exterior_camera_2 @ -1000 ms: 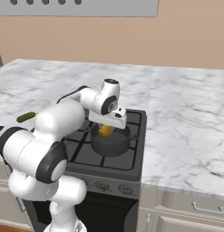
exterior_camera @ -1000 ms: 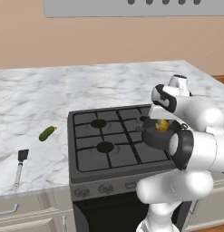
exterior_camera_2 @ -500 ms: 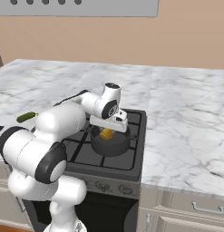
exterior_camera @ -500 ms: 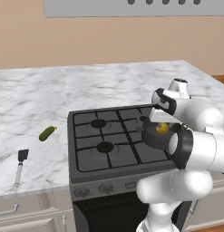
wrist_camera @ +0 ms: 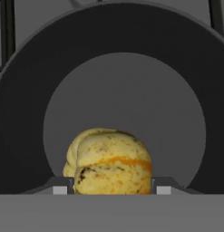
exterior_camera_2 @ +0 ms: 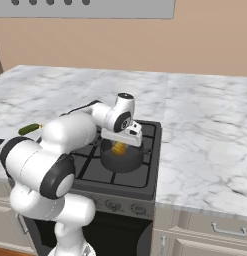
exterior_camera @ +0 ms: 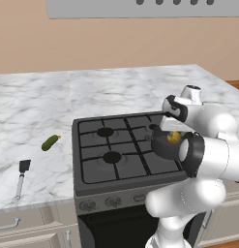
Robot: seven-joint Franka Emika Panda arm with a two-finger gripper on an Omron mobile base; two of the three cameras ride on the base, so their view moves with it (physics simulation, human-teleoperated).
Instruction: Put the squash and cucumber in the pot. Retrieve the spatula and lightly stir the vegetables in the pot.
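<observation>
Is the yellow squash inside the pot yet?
Over it, held. The squash sits between the gripper fingertips above the pot.

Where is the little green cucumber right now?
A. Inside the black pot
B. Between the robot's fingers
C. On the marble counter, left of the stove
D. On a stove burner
C: the cucumber lies on the marble counter to the left of the stove, a little beyond the spatula, while it is the squash that sits over the pot.
</observation>
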